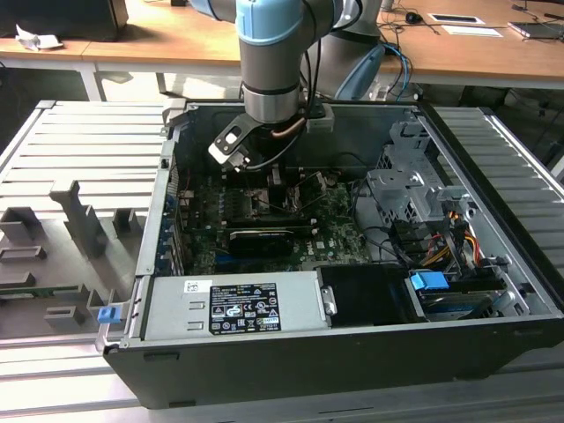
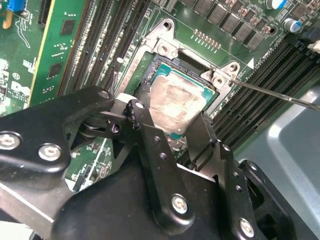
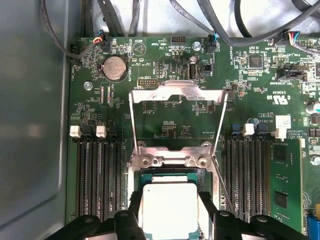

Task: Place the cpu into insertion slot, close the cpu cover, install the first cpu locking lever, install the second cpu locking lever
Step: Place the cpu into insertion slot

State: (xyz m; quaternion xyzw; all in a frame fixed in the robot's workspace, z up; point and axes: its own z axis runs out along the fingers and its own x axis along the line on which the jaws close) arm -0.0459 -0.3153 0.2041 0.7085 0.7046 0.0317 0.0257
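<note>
The cpu (image 2: 175,102) is a silvery square chip lying in or just over the insertion slot (image 2: 155,75) on the green motherboard. My gripper (image 2: 170,117) has one black finger along each of two opposite edges and is shut on it. In the first wrist view the cpu (image 3: 167,207) sits between the fingers (image 3: 134,205) of the gripper (image 3: 170,212). The cpu cover (image 3: 177,92) stands flipped up and open beyond the slot. A thin locking lever (image 2: 275,92) sticks out unlatched beside the socket. In the exterior view the gripper (image 1: 264,181) reaches down into the computer case.
Memory slots (image 3: 97,170) flank the socket on both sides. Cables (image 3: 225,25) hang near the board's far edge. The case (image 1: 167,203) also holds a power supply (image 1: 238,304), a drive cage (image 1: 414,194) and an expansion card (image 1: 260,238). A grey fixture tray (image 1: 70,229) lies at the exterior view's left.
</note>
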